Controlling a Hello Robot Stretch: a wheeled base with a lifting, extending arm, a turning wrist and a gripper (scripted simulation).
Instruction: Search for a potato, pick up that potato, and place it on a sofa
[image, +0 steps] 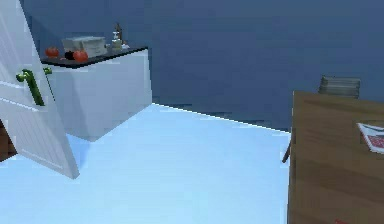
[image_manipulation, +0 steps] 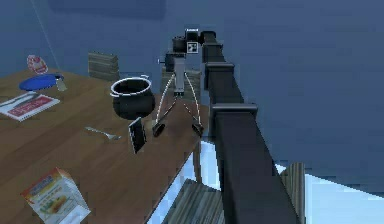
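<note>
The forward view takes in a white door (image: 35, 100) with a green handle (image: 33, 82). Past it is a white table (image: 105, 95) with a dark top, carrying two red round things (image: 80, 56), a grey box (image: 84, 45) and a small upright object (image: 117, 40). At this view's right is a corner of a wooden table (image: 330, 160) with a chair (image: 340, 86) behind it.

The arm side view shows the arm (image_manipulation: 235, 130) reaching out over the wooden table's edge. Its fingers (image_manipulation: 165, 115) hang just beside a black pot (image_manipulation: 132, 97). They are spread open and hold nothing. The pot's inside is dark and its contents cannot be made out. Around it lie a thin piece of cutlery (image_manipulation: 103, 132), a small dark flat thing (image_manipulation: 137, 135) standing on edge, a book (image_manipulation: 55, 195), a magazine (image_manipulation: 28, 105) and a blue plate (image_manipulation: 40, 83). Where the potato is I cannot tell.
</note>
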